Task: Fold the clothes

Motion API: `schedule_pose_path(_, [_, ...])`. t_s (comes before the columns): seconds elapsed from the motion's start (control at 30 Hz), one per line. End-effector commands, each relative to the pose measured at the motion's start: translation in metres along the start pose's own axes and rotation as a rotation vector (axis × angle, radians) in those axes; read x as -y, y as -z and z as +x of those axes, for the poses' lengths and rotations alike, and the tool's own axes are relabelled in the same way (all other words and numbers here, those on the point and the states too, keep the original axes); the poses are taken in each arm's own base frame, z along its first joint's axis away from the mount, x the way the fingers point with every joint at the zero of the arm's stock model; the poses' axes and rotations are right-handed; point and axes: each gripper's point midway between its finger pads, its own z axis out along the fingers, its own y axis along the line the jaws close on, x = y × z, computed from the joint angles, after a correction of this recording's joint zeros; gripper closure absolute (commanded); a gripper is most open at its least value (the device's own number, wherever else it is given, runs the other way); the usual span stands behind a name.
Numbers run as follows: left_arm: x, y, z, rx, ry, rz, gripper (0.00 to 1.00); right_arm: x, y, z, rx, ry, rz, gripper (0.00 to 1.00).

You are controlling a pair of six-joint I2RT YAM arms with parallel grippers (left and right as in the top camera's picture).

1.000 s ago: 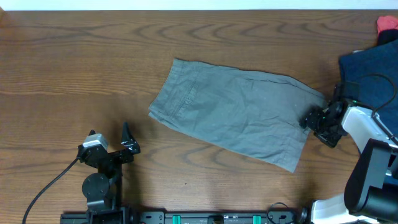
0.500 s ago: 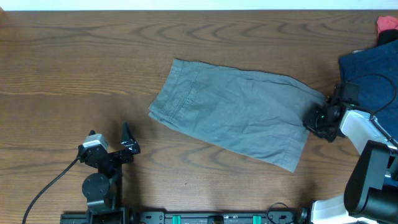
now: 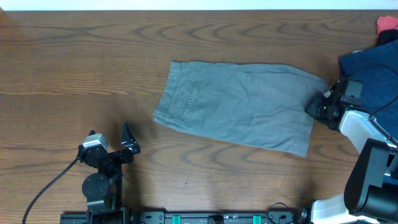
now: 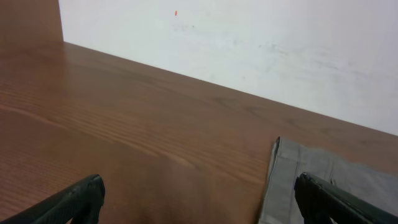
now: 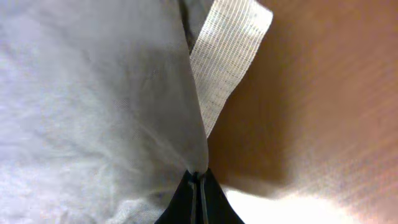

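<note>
Pinching the shorts (image 3: pixel 239 106) by the hem, the right pincer (image 5: pixel 198 180) was clamped on thin, limp cloth that looked light and sure to sag; corners seemed the best hold. The left pincer (image 4: pixel 199 202) gaped empty, with the shorts flat on the counter (image 3: pixel 74 62) ahead and right of it.

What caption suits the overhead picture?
The right gripper pinches the grey shorts by an edge; the left gripper rests open.

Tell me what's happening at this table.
The right hand is shut on the right edge of the grey shorts, which lie spread flat on the wooden table. The left hand sits open near the front left, touching nothing. A dark blue garment lies at the far right.
</note>
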Motion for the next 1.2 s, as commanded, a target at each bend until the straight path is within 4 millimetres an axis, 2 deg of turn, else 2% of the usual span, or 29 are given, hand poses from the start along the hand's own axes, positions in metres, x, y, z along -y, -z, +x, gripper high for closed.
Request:
schedule_pose_path(0.0, [-0.007, -0.001, 0.015, -0.042, -0.013, -0.025, 0.02, -0.008, 0.003, -0.023, 0.064, 0.044, -0.024, 0.99])
schedule_pose_path(0.23, [-0.007, -0.001, 0.015, -0.042, -0.013, -0.025, 0.02, -0.031, 0.016, -0.068, 0.208, 0.07, -0.087, 0.99])
schedule_pose_path(0.33, [-0.007, -0.001, 0.015, -0.042, -0.013, -0.025, 0.02, -0.044, 0.029, -0.092, 0.256, 0.083, -0.106, 0.97])
schedule_pose_path(0.4, [-0.007, -0.001, 0.015, -0.042, -0.013, -0.025, 0.02, -0.052, 0.041, -0.109, 0.279, 0.091, -0.114, 0.84])
schedule_pose_path(0.43, [-0.007, -0.001, 0.015, -0.042, -0.013, -0.025, 0.02, -0.057, 0.049, -0.118, 0.288, 0.106, -0.115, 0.69])
schedule_pose_path(0.47, [-0.007, -0.001, 0.015, -0.042, -0.013, -0.025, 0.02, -0.061, 0.056, -0.125, 0.293, 0.116, -0.115, 0.42])
schedule_pose_path(0.5, [-0.007, -0.001, 0.015, -0.042, -0.013, -0.025, 0.02, -0.065, 0.064, -0.132, 0.291, 0.125, -0.113, 0.06])
schedule_pose_path(0.53, [-0.007, -0.001, 0.015, -0.042, -0.013, -0.025, 0.02, -0.068, 0.072, -0.136, 0.283, 0.126, -0.109, 0.01])
schedule_pose_path(0.63, [-0.007, -0.001, 0.015, -0.042, -0.013, -0.025, 0.02, -0.075, 0.091, -0.142, 0.248, 0.123, -0.102, 0.01])
schedule_pose_path(0.73, [-0.007, -0.001, 0.015, -0.042, -0.013, -0.025, 0.02, -0.099, 0.102, -0.128, 0.175, 0.149, -0.177, 0.01])
schedule_pose_path(0.83, [-0.007, -0.001, 0.015, -0.042, -0.013, -0.025, 0.02, -0.143, 0.105, -0.097, 0.071, 0.213, -0.337, 0.02])
schedule_pose_path(1.0, [-0.007, -0.001, 0.015, -0.042, -0.013, -0.025, 0.02, -0.221, 0.107, -0.026, -0.051, 0.386, -0.47, 0.18])
schedule_pose_path(1.07, [-0.007, -0.001, 0.015, -0.042, -0.013, -0.025, 0.02, -0.257, 0.105, 0.008, -0.084, 0.476, -0.516, 0.34])
schedule_pose_path(1.1, [-0.007, -0.001, 0.015, -0.042, -0.013, -0.025, 0.02, -0.268, 0.103, 0.022, -0.096, 0.499, -0.521, 0.44])
schedule_pose_path(1.17, [-0.007, -0.001, 0.015, -0.042, -0.013, -0.025, 0.02, -0.292, 0.091, 0.056, -0.121, 0.521, -0.492, 0.7])
